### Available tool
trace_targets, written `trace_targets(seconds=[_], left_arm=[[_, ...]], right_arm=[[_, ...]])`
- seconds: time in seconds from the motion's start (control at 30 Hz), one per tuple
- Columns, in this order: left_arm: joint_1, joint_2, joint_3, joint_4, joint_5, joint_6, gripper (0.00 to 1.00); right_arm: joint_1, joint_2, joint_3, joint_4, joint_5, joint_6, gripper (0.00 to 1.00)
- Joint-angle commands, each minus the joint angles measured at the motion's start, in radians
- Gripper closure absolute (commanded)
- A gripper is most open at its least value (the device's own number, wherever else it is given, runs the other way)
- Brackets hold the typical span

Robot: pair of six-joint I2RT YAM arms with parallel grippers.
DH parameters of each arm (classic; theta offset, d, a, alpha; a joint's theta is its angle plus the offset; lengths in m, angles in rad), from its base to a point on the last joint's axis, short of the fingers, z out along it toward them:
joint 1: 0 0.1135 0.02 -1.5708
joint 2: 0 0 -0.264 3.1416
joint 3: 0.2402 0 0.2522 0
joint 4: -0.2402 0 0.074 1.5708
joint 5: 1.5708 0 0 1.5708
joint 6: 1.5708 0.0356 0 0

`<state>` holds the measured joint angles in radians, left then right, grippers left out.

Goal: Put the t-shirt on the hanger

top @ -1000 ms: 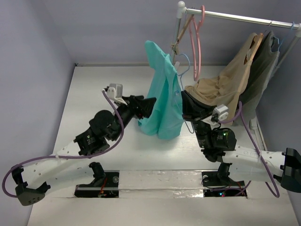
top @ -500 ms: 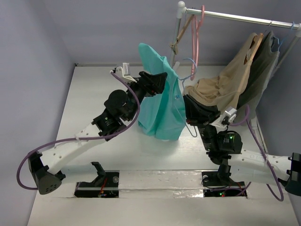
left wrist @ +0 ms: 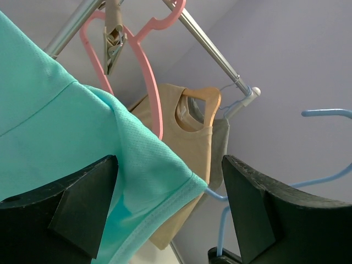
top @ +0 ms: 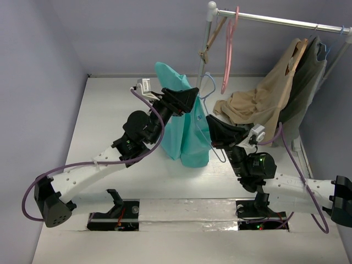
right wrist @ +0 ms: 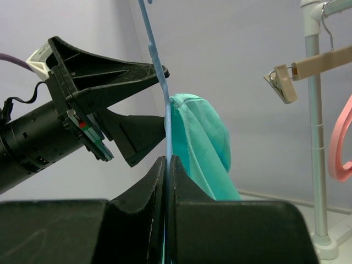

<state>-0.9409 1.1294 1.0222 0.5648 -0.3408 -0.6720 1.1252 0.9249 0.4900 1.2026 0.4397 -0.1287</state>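
Observation:
The teal t-shirt [top: 184, 124] hangs draped over the thin light-blue hanger [top: 207, 77] above the table. My right gripper [top: 212, 125] is shut on the hanger's wire [right wrist: 166, 148] and holds it upright, with the t-shirt [right wrist: 203, 140] just behind the wire. My left gripper [top: 190, 96] is open at the shirt's upper right edge. In the left wrist view its fingers stand wide apart [left wrist: 170, 209], with the shirt's hemmed edge [left wrist: 137, 165] between them. The hanger's hook [left wrist: 329, 113] shows at the right.
A clothes rail [top: 275, 21] spans the back right. On it hang a pink hanger [top: 228, 49], a wooden clip hanger [top: 212, 41], a tan garment [top: 258, 104] and a dark grey-green garment [top: 311, 77]. Grey walls stand at the left and the back.
My left arm has risen from low beside the shirt to its upper edge. The right gripper has carried the hanger and shirt a little to the left.

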Motion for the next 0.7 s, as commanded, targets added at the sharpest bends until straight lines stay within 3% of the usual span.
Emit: trace_targets(seconds=[0.0,0.17,0.4,0.5,0.63,0.67], left_arm=[[0.007,0.009,0.032,0.066,0.011,-0.031,0.27],[0.007,0.05,0.046,0.087,0.028,-0.05,0.34],[0.007,0.03,-0.063,0.213,-0.012,-0.063,0.55],[0.007,0.01,-0.096,0.239,-0.035,-0.06,0.78],[0.007,-0.002,-0.128,0.253,-0.046,-0.061,1.0],[0.007,-0.006,-0.134,0.253,-0.049,-0.063,1.0]], right_arm=[[-0.005,0.008,0.007,0.052,-0.018,0.023,1.0],[-0.005,0.043,0.012,0.041,-0.03,0.021,1.0],[-0.005,0.072,0.013,0.0,-0.055,0.041,1.0],[-0.005,0.08,0.01,-0.012,-0.058,0.06,1.0],[-0.005,0.091,0.002,-0.028,-0.053,0.089,1.0],[-0.005,0.092,0.001,-0.034,-0.05,0.095,1.0]])
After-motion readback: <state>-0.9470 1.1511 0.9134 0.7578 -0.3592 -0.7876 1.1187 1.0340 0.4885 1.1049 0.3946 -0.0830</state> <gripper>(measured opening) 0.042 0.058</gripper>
